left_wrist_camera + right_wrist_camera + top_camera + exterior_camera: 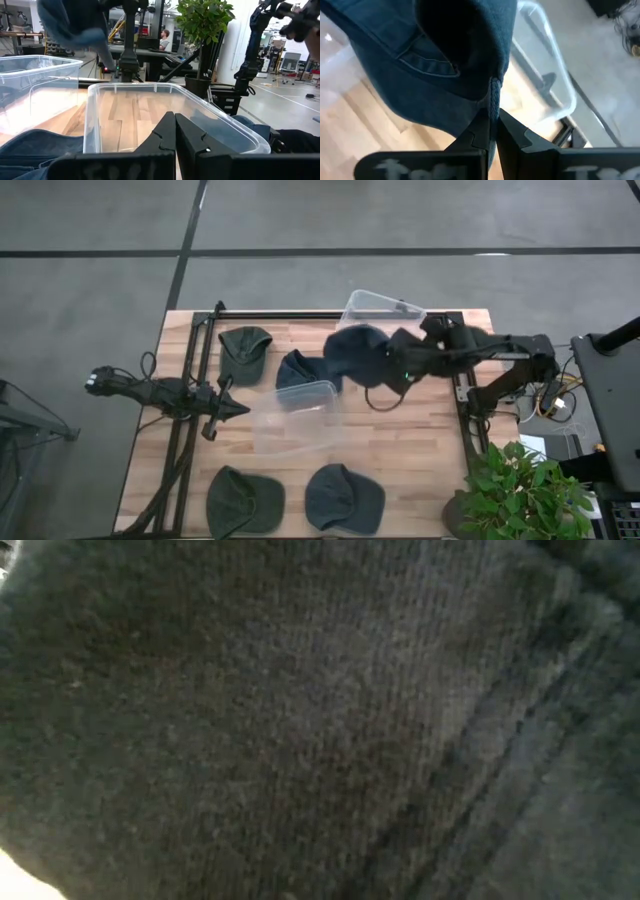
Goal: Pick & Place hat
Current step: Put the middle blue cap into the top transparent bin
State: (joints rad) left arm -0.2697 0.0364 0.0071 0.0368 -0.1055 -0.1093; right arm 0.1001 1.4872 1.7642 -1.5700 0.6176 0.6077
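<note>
Dark blue cap hanging limp, seemingly denim, right hand pinching its edge, left hand closed

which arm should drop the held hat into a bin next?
Right. The right gripper is shut on the blue hat, held up beside the clear bin. The left gripper is shut, empty, at that bin's other side.
</note>
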